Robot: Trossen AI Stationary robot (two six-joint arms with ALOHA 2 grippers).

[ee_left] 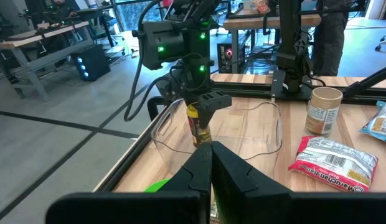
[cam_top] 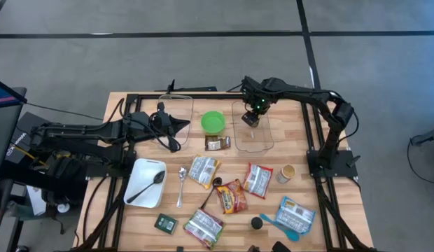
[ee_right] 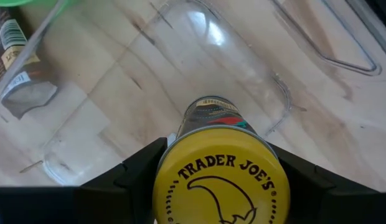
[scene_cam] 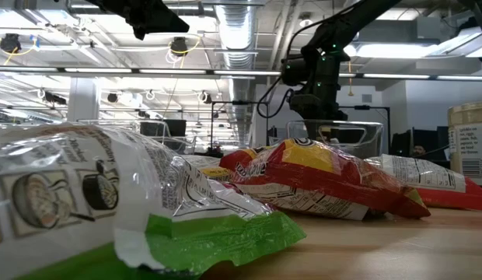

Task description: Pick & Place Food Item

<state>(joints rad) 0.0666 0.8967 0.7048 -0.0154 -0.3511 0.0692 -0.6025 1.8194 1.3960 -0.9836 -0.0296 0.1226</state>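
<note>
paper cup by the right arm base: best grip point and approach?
Take the paper cup around its side wall just below the rim, coming from above with fingers on either side. It stands upright with open table around it, the nearest packet lying beside it, apart.

jar lid: yellow, black lettering, between the right gripper's dark fingers
jar label: dark with red and teal bands
container beyond the fingers: clear
bowl: bright green
snack bag: red and yellow

Right hand with jar over clear tray; bowl left.
</note>
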